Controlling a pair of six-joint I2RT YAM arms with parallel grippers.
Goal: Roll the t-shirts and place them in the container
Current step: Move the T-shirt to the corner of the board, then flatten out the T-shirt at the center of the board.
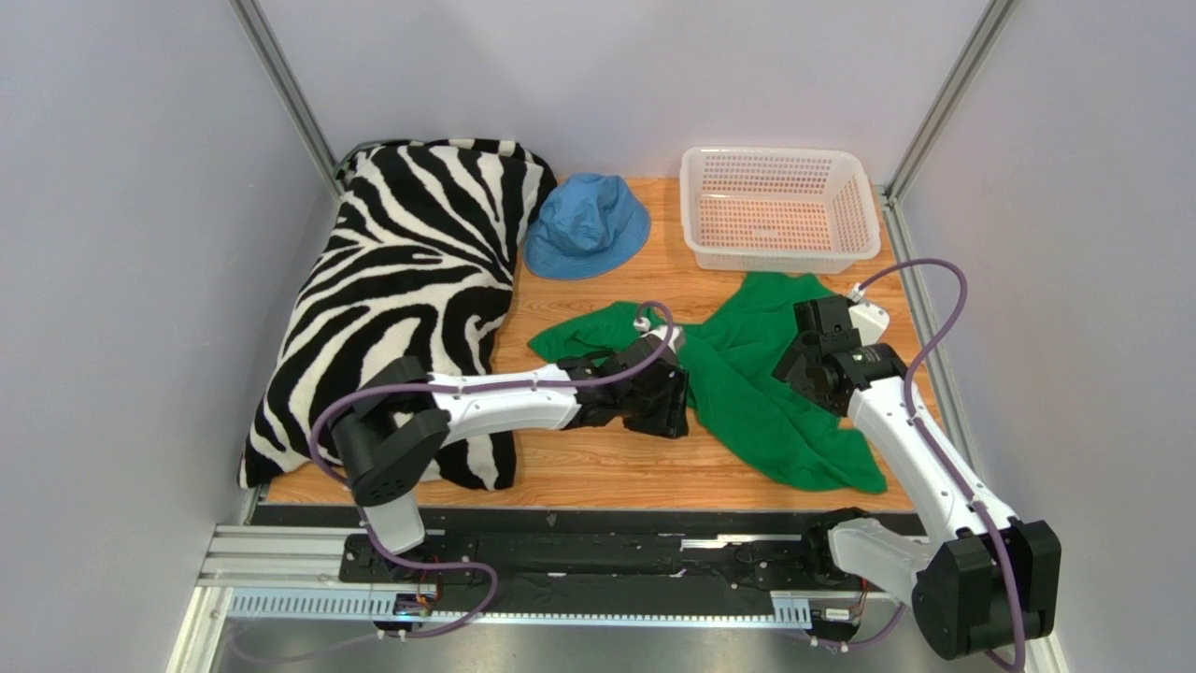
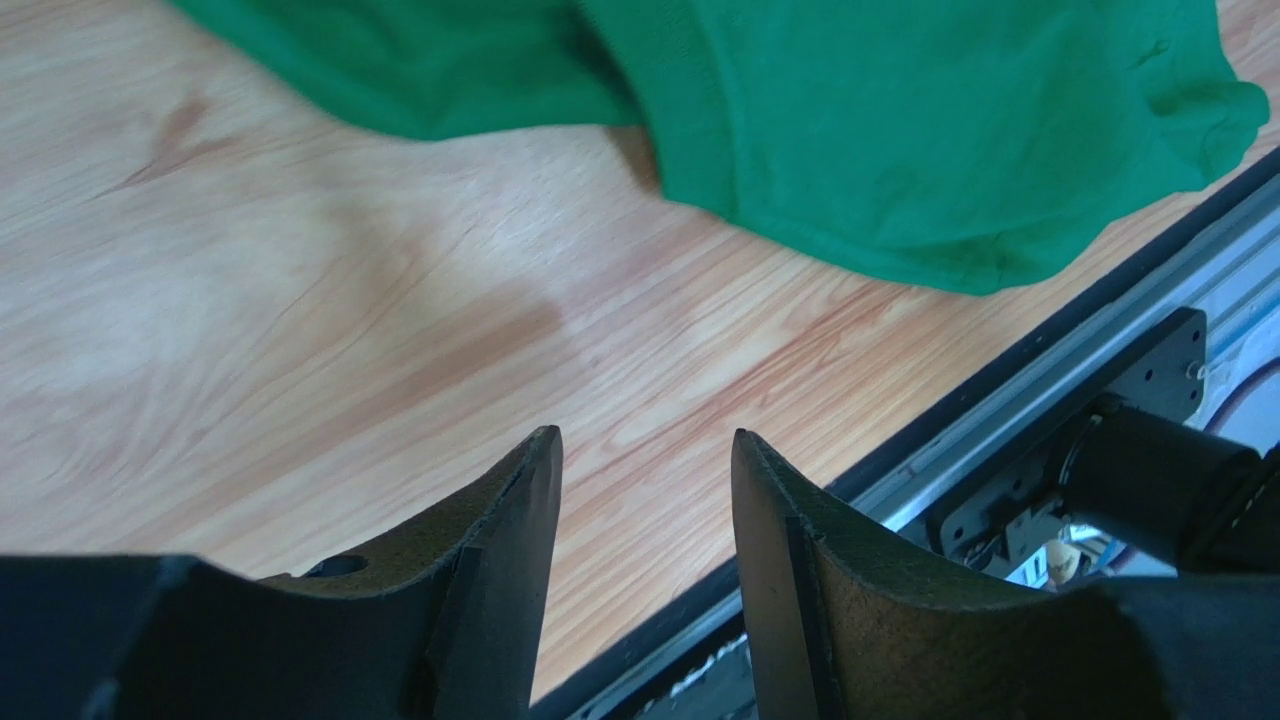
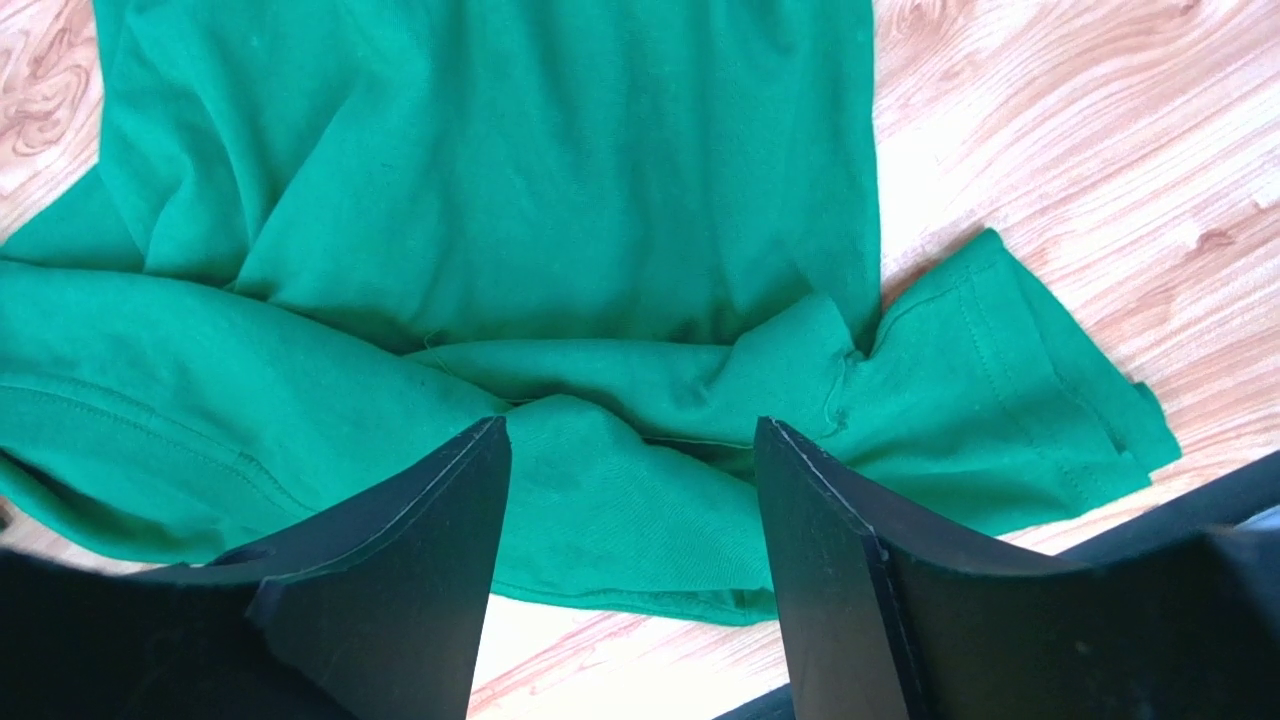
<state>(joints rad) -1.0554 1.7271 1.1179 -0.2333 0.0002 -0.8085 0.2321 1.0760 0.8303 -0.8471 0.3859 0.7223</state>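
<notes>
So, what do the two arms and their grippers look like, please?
The left arm and right arm have white links and black joints. A thin purple cable loops along each. The left gripper and right gripper have black, wedge-shaped fingers.

The t-shirt (image 1: 758,386) before me is plain bright green. The pillow (image 1: 407,267) wears black-and-white zebra stripes, the bucket hat (image 1: 587,225) is blue, and the basket (image 1: 772,156) is white. The surface (image 1: 604,470) is pale wood grain with reddish streaks. My arms (image 1: 513,400) are white with black joints, and my jaws are black.
</notes>
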